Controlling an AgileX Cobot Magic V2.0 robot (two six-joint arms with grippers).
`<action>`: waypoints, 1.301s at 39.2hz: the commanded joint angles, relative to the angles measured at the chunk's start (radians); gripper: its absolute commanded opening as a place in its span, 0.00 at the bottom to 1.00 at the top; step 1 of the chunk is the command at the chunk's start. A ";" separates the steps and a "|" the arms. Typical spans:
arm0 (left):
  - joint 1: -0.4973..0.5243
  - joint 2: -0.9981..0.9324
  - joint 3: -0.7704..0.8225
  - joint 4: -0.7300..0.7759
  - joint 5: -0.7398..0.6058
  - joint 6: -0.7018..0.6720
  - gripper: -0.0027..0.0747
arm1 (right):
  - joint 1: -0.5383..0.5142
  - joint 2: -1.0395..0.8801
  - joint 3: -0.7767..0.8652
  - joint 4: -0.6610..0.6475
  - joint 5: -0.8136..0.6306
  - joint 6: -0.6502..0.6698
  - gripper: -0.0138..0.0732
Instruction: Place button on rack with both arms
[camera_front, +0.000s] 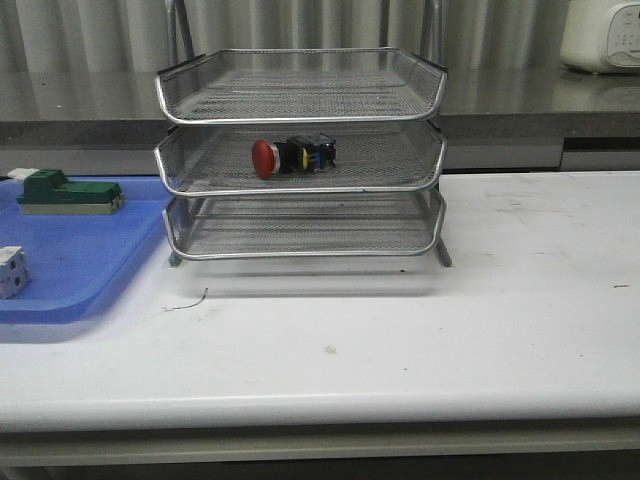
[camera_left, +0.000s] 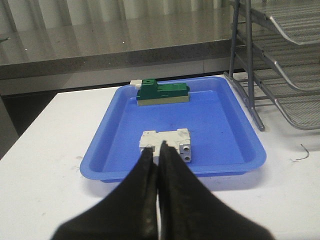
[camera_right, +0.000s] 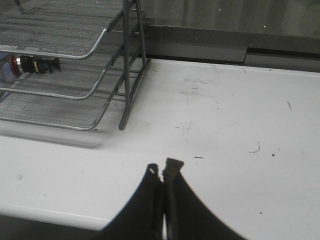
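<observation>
On the rack's (camera_front: 300, 180) middle tray, mesh half-veils the button (camera_front: 290, 156).

A blue tray (camera_front: 90, 262) sits at nine o'clock on the white table (camera_front: 450, 330), holding a green block (camera_front: 66, 193) and a white cube (camera_front: 10, 271). A white appliance (camera_front: 603, 35) stands at one o'clock.

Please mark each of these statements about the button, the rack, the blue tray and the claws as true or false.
1. The button lies in the middle tier of the rack. True.
2. The left claw holds the button. False: it is shut and empty.
3. The green block lies in the blue tray. True.
4. The right claw is wide open. False: it is shut.
5. The top tier holds a white cube. False: it looks empty.
</observation>
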 joint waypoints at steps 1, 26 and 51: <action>0.002 -0.024 0.008 -0.003 -0.083 -0.009 0.01 | -0.006 0.008 -0.025 -0.005 -0.082 -0.003 0.09; 0.002 -0.024 0.008 -0.003 -0.083 -0.009 0.01 | -0.006 -0.315 0.378 -0.014 -0.281 -0.004 0.09; 0.002 -0.022 0.008 -0.003 -0.081 -0.009 0.01 | -0.006 -0.311 0.373 -0.014 -0.239 -0.004 0.09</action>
